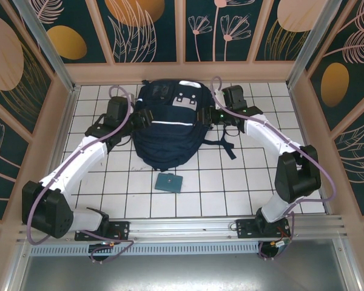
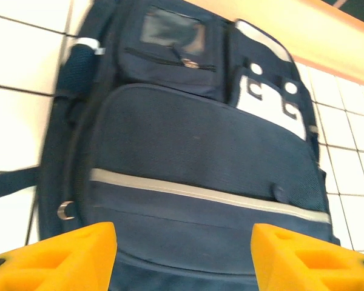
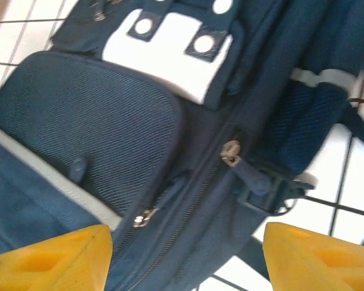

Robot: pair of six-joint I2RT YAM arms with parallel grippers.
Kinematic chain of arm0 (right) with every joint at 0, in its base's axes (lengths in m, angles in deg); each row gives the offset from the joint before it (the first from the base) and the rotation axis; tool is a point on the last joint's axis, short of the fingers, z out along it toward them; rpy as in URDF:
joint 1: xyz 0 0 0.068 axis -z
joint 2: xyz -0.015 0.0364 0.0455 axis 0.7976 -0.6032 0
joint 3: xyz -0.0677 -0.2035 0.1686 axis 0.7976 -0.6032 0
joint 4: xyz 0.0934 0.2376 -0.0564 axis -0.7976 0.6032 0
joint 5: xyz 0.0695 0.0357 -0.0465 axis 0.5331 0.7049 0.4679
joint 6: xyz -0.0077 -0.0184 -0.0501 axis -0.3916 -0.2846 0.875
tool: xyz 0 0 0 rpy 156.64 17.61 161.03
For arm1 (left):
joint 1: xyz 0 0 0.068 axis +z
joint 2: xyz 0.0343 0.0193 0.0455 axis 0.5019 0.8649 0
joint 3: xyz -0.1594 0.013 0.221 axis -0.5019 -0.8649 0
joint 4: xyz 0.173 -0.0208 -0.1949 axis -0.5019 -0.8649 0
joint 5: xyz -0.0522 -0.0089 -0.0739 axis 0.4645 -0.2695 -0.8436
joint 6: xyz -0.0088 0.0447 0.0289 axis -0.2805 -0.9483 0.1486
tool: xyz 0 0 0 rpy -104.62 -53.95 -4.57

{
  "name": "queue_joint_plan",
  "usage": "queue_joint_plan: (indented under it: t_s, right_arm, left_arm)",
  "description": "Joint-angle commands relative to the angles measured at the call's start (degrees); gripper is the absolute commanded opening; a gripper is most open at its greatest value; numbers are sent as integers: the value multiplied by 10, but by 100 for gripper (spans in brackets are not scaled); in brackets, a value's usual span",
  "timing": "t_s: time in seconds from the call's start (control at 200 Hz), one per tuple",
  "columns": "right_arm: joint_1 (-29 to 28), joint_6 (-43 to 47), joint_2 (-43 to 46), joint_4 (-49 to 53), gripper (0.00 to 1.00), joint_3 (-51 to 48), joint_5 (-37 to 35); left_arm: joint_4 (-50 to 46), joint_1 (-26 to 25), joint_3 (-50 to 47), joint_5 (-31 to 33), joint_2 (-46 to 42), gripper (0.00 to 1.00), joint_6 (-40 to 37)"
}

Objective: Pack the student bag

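The left gripper (image 2: 185,257) has its two yellow fingers spread wide with nothing pinched between them, hovering just over the lower front panel of the large navy-blue fabric backpack (image 1: 167,130). The right gripper (image 3: 188,257) is likewise apart and empty, poised beside the bag's side seam. The backpack lies flat, front panel up, at the far middle of the white tiled table (image 1: 230,182), with one arm at each flank. It looks soft and floppy, likely to sag and fold when lifted, so a pinch of loose cloth would probably slip. The small metal zip pulls (image 3: 230,151) or the dark webbing strap (image 1: 227,145) look like surer holds, and opening it probably wants one claw bracing the fabric while the other draws a zip. Counted: one backpack, one grey reflective stripe (image 2: 200,194) across it, three zip pulls in the right wrist view, and one small flat teal-blue booklet (image 1: 168,182) lying apart on the tiles nearer the arm bases.
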State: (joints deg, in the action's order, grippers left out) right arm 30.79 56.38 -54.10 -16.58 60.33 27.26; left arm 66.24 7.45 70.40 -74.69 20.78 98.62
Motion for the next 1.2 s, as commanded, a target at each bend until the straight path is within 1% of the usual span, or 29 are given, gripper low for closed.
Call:
queue_joint_plan:
  t_s: [0.0, 0.06, 0.22, 0.305, 0.39, 0.47, 0.581, 0.691, 0.846, 0.971, 1.056, 1.196]
  right_arm:
    - [-2, -6, -22, -46, 67, 6, 98]
    - [-1, -13, -48, -51, 67, 21, 129]
    - [-5, -44, -114, -41, 67, 72, 161]
    - [-14, -38, -128, -47, 67, 79, 179]
    - [-23, -25, -138, -41, 68, 90, 178]
    - [-29, -3, -150, -20, 74, 104, 158]
    - [-35, 22, -163, 3, 77, 118, 114]
    - [-36, 41, -172, 11, 77, 131, 70]
    - [-42, 60, -212, 43, 78, 185, 41]
    - [-45, 64, -225, 50, 78, 198, 27]
    - [-45, 76, -226, 65, 78, 199, 52]
    - [-42, 121, -197, 131, 79, 178, 146]
  left_arm:
    - [-23, -10, 9, 19, 26, 60, -28]
    - [-9, -10, 4, 13, 32, 60, -19]
    - [15, -11, -9, 9, 38, 61, -5]
    - [22, -10, -17, 6, 38, 61, 0]
    - [26, -11, -23, 1, 39, 61, 1]
    - [26, -11, -26, 4, 40, 61, 1]
    - [26, -11, -27, 7, 40, 62, -2]
    - [28, -11, -28, 10, 39, 62, -5]
    - [30, -11, -29, 10, 43, 63, -10]
    - [30, -11, -34, 18, 46, 64, -7]
    - [31, -11, -39, 25, 46, 64, -4]
    - [31, -11, -44, 30, 45, 65, -2]
